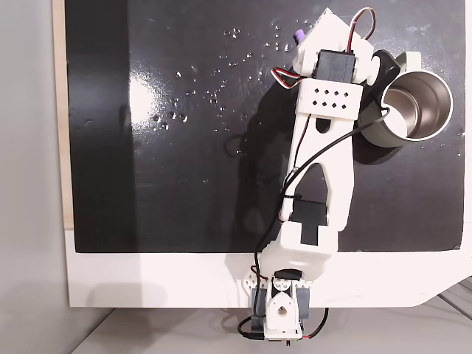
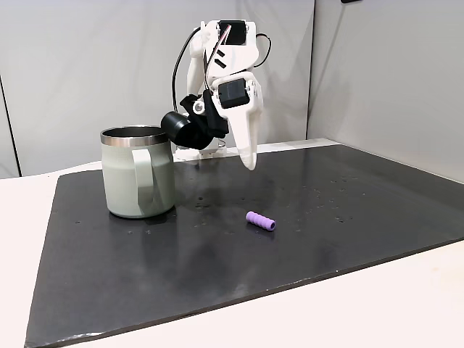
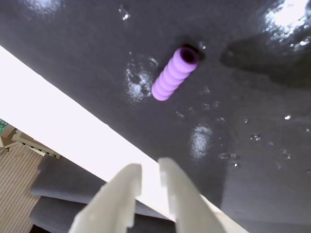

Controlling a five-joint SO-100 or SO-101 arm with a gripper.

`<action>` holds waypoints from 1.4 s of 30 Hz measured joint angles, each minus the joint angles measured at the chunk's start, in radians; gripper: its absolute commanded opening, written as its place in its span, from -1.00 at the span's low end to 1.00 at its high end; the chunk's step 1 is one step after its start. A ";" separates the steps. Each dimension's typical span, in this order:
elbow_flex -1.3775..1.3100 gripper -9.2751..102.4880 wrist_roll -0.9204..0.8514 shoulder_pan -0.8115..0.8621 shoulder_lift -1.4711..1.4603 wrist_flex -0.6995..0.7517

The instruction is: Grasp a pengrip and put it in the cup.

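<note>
The purple ribbed pengrip [image 2: 261, 221] lies on its side on the black mat, right of the cup in a fixed view. From above, one end of the pengrip [image 1: 299, 35] peeks out beside the arm's head. The wrist view has the pengrip [image 3: 175, 75] lying ahead of my gripper [image 3: 148, 167], whose two white fingers stand almost together with nothing between them. My gripper [image 2: 249, 164] hangs above the mat, behind and above the pengrip, not touching it. The grey-green cup [image 2: 134, 181] stands upright, its steel inside [image 1: 417, 103] open upwards, close beside the arm.
A black mat [image 1: 147, 184] covers most of the white table [image 1: 147, 280]. Small wet specks [image 1: 214, 81] dot the mat near the pengrip. The arm's base [image 1: 284, 310] sits at the table's near edge in the top-down view. The mat's far edge [image 3: 97, 131] runs close to the pengrip.
</note>
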 measured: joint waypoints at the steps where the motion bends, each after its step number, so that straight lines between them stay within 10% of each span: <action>1: -0.020 -0.84 -0.005 -0.011 -0.017 0.002; 42: -0.233 -0.48 0.066 -0.034 -0.313 0.026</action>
